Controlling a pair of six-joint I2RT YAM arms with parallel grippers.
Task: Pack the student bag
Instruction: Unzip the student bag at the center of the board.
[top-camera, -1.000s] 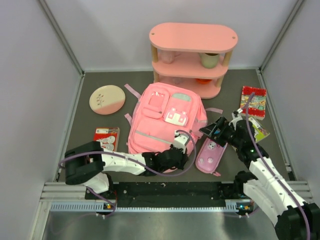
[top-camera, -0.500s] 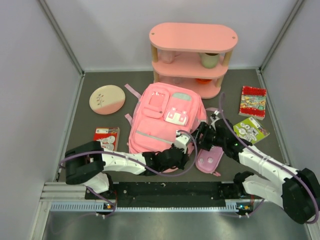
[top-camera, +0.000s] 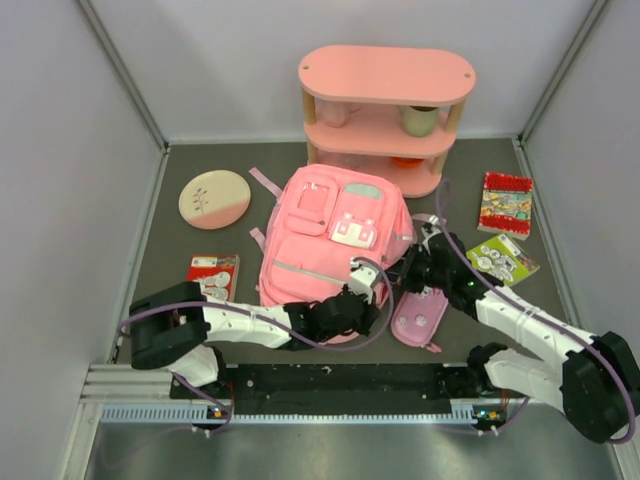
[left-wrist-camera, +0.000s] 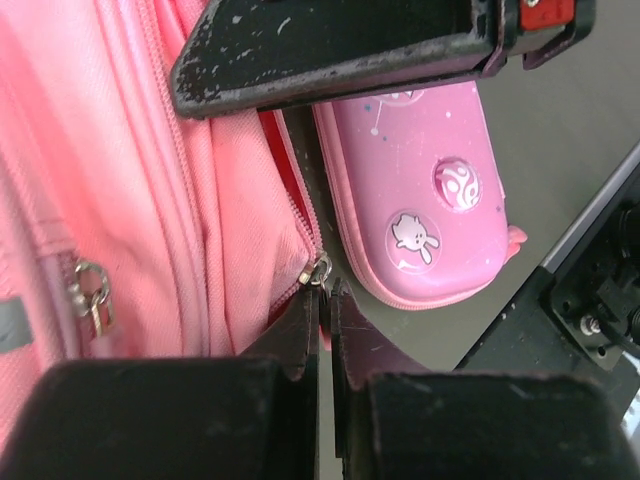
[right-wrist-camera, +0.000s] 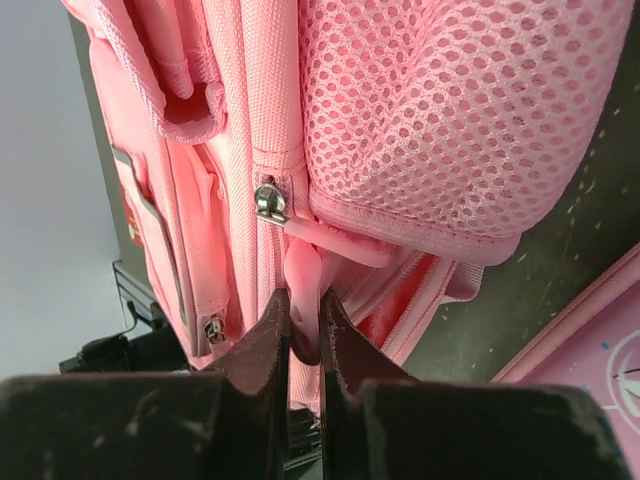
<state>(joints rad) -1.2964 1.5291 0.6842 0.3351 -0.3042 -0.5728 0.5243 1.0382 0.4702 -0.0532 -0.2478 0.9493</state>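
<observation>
Top external: the student bag is seen lying flat in the middle of the counter, in front of the pink shelf. The left jaws are placed at its near right corner. The right jaws are at its right side, beside the pencil case.

Left wrist: the jaws are closed on a metal zip pull at the bag's edge.

Right wrist: the jaws are pinched shut on a pink rubber tab hung from a zip slider beside the mesh pocket.
</observation>
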